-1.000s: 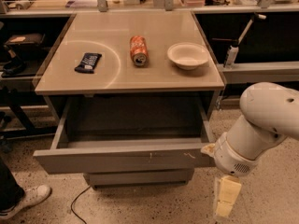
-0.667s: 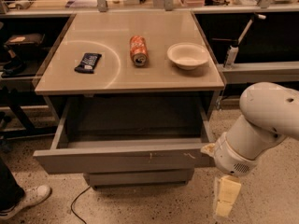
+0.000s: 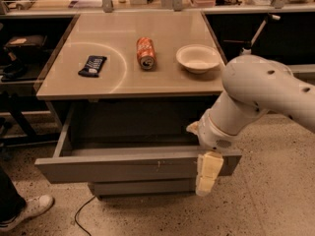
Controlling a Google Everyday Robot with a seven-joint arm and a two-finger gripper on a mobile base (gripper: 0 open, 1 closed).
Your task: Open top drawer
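- we're seeing the white arm (image 3: 256, 97) covering part of the right end of the top drawer (image 3: 123, 167), but that front corner is still visible to us
- the drawer is sticking well out from under the smooth tan table (image 3: 167, 82), with pale scratches showing on its flat grey front
- the gripper (image 3: 208, 171) is hanging a cream block over that front; it's open, not clamping
- an orange can (image 3: 145, 52) is lying sideways between a dark packet (image 3: 92, 65) and a round pale bowl (image 3: 198, 58); we're not making out any lettering
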